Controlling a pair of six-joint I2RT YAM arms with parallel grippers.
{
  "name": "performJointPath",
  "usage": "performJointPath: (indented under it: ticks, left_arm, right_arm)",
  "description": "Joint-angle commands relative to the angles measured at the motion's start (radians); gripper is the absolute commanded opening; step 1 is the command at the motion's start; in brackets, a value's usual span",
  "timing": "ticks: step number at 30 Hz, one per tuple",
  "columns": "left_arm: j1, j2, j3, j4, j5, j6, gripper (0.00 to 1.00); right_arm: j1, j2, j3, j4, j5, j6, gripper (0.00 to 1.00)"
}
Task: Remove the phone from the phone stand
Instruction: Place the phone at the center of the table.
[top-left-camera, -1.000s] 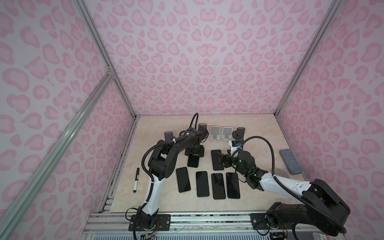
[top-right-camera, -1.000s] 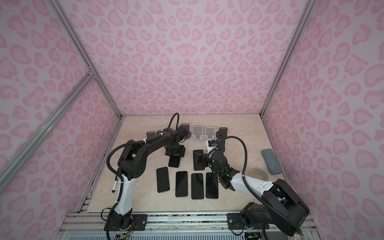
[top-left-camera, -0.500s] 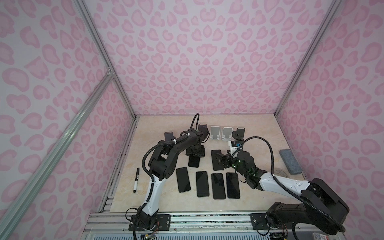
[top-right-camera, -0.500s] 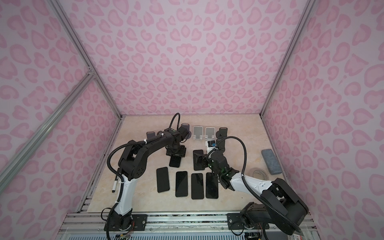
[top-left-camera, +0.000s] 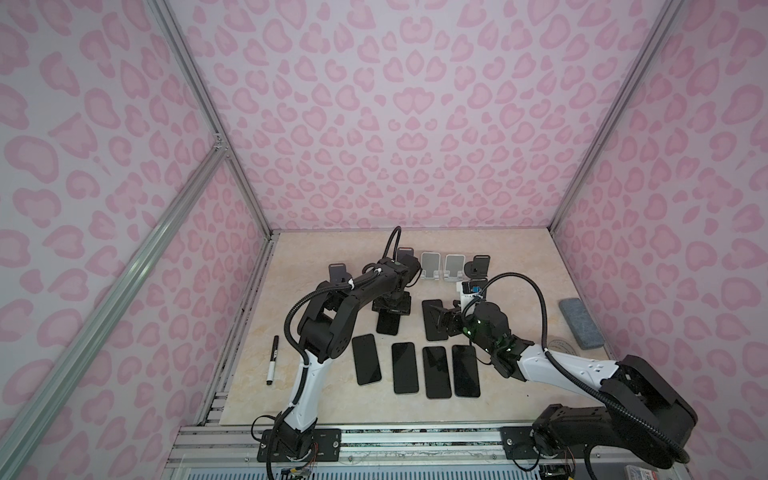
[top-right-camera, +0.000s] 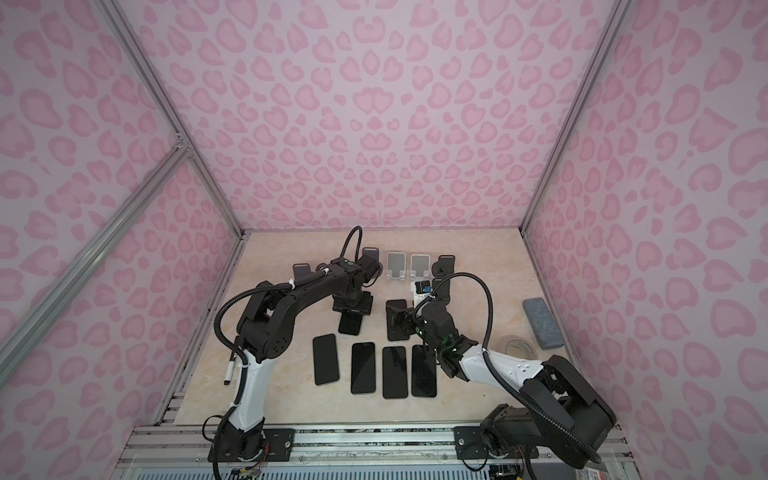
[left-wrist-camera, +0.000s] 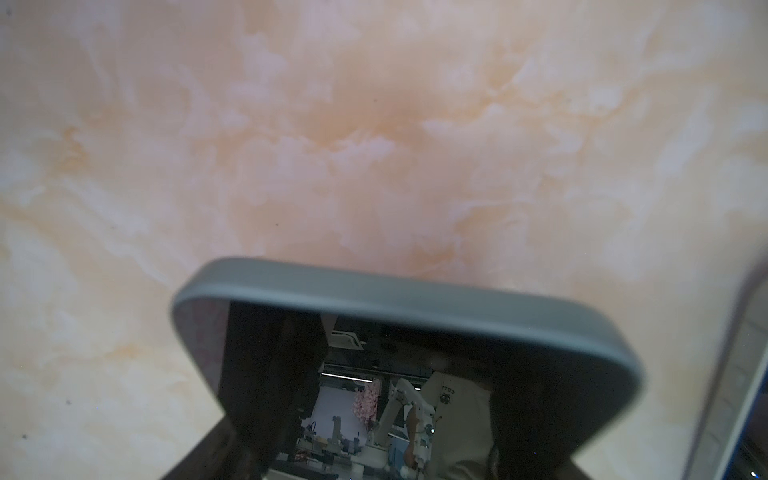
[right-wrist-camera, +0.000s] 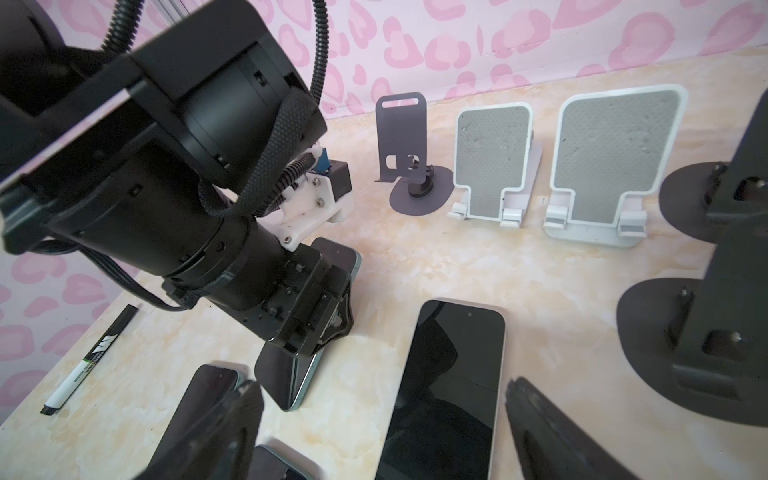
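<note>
My left gripper (top-left-camera: 390, 312) is shut on the phone (top-left-camera: 389, 325), a dark-screened one with a grey-blue rim, gripped across its sides. The phone (right-wrist-camera: 286, 384) lies tilted, low over the marble table; I cannot tell whether it touches. In the left wrist view the phone (left-wrist-camera: 415, 316) fills the lower part between my dark fingers (left-wrist-camera: 266, 395). Several phone stands line the back, all bare: dark phone stands (right-wrist-camera: 402, 141) and two white ones (right-wrist-camera: 492, 162). My right gripper (right-wrist-camera: 386, 428) is open over another phone.
A white-edged phone (right-wrist-camera: 451, 374) lies flat under my right gripper (top-left-camera: 439, 322). Several more phones (top-left-camera: 405, 368) lie in a row at the front. A black marker (top-left-camera: 272, 359) lies at the left, a grey eraser (top-left-camera: 581, 322) at the right.
The left wrist has tilted slightly with the phone still in its grip. The right arm has not moved.
</note>
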Motion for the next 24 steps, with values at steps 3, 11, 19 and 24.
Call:
performJointPath:
  ticks: [3, 11, 19, 24]
  left_arm:
    - [-0.015, 0.052, -0.048, -0.059, -0.047, -0.025, 0.73]
    - [-0.04, 0.051, -0.057, -0.068, -0.072, -0.045, 0.85]
    - [-0.045, 0.049, -0.07, -0.048, -0.054, -0.057, 0.84]
    - [-0.045, -0.005, -0.053, -0.036, -0.059, -0.046, 0.82]
  right_arm:
    - [0.001, -0.005, -0.005, 0.02, 0.001, 0.004, 0.93]
    - [0.001, -0.011, -0.008, 0.021, -0.002, 0.007, 0.93]
    - [0.0, -0.014, -0.01, 0.021, 0.0, 0.007, 0.93]
    - [-0.001, -0.024, -0.011, 0.016, 0.008, 0.001, 0.93]
